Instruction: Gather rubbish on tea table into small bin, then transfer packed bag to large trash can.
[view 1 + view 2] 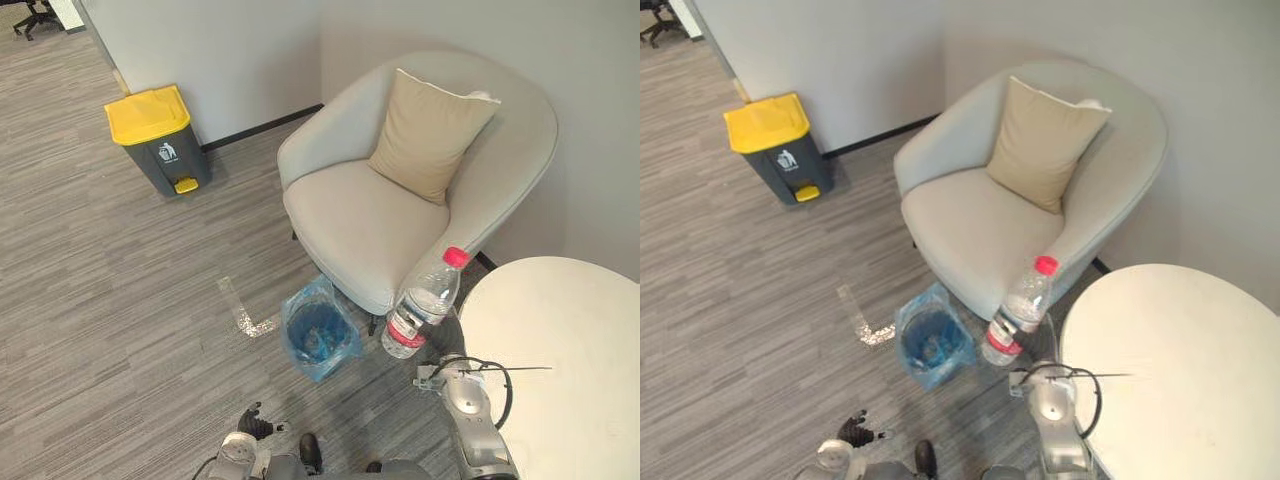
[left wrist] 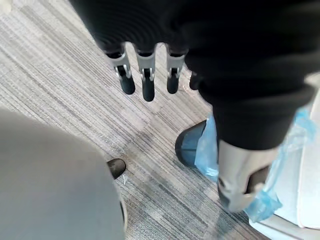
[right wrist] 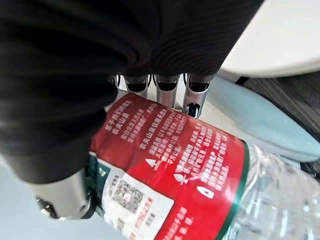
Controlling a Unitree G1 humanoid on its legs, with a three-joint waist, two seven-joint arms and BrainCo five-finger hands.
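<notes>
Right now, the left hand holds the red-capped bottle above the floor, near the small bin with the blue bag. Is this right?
Not the left: the right hand holds the red-capped bottle, as the right wrist view shows, fingers curled round its label. The left hand is open and empty. The rest stands.

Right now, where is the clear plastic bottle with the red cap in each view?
Left eye view: clear plastic bottle right of centre, between grey armchair and round white table.
Right eye view: bottle lower centre, same gap.
Right wrist view: up close, right hand curled round it.
Left wrist view: blue-bagged small bin instead.
Shared landmark: that bin, left of the bottle in both eye views.
</notes>
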